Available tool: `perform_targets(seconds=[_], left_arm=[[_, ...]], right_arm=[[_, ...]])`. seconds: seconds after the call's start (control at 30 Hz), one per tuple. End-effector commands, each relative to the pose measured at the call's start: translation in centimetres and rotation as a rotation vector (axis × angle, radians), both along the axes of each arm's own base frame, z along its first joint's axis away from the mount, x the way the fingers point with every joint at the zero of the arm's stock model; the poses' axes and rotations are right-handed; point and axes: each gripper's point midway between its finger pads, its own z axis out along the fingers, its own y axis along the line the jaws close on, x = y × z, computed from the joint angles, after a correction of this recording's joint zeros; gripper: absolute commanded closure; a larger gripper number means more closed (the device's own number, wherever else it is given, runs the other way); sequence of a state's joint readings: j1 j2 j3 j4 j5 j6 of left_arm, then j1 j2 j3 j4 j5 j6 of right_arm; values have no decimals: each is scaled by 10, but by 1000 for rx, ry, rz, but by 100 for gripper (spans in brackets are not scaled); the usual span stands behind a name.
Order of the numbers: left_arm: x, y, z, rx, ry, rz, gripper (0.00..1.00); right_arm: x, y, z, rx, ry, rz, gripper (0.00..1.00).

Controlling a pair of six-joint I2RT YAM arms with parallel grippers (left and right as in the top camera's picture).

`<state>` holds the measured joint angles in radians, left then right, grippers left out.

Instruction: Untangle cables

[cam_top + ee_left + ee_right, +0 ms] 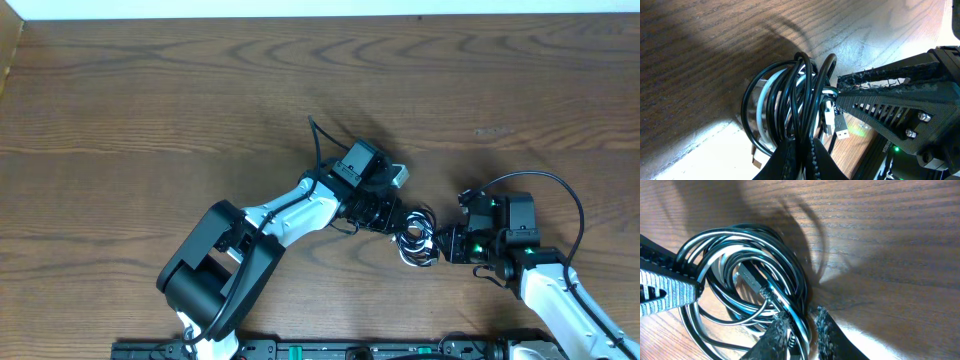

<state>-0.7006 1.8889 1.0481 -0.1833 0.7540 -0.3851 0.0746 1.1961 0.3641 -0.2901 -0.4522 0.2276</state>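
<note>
Here we have the cables (pixel 415 242), one coil of black and white cords, down on the table (pixel 150 110) right of centre, caught between the two arms. We see the left hand (pixel 801 146) pinched tight on black strands at the coil's near edge, and the right hand (pixel 801 317) clamped on a few strands from the opposite side (a small plug end sits inside the loops). The two hands face each other across the coil, nearly touching.
</note>
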Motion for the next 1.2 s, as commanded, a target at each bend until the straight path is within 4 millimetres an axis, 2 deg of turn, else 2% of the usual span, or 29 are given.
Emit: perform_targets(seconds=[0.0,0.9,1.07,1.17], left_arm=[[1,-1,3,-14,-8,-14,89],[-5,-6,10,-56,46,-16,89],[-4,-6,9,-52,42,-13,89],[-4,-6,9,-51,41,-12,89]], right_arm=[[-4,5,-1,21,11,13,83],[-7,5,-5,23,25,14,84],[-6,5,-13,31,58,-1,86],[-6,5,-16,31,67,-4,91]])
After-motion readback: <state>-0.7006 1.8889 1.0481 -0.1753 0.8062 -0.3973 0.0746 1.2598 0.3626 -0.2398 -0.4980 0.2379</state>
